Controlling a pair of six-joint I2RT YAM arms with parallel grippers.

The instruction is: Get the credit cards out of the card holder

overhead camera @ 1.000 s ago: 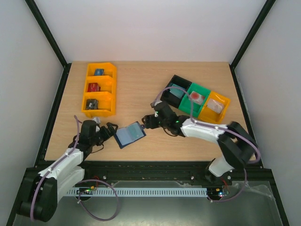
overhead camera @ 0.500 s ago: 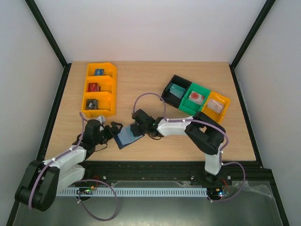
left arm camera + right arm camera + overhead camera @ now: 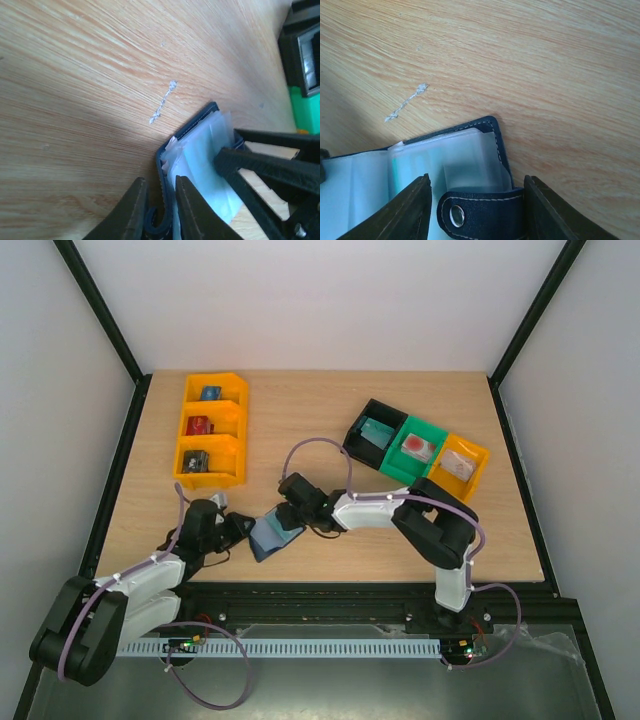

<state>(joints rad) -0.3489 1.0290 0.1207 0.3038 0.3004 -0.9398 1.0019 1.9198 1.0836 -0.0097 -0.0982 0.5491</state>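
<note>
Two pincers share the card holder [image 3: 192,124]; left pincer [image 3: 161,189] nips its edge, jaws nearly closed; right pincer [image 3: 477,184], half open, straddles the closing tab [image 3: 480,210], credit cards [image 3: 470,169] sleeved just beyond; closing there would likely grab tab, not card.

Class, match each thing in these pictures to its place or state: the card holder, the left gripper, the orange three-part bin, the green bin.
Things:
1. card holder
2. left gripper
3. orange bin
4. green bin

Places or states:
A. left side of the table
B. between the black bin and the yellow bin
C. lying open, pale sleeves showing
D. closed on the holder's edge

Pairs: 1-C, 2-D, 3-A, 4-B
</note>
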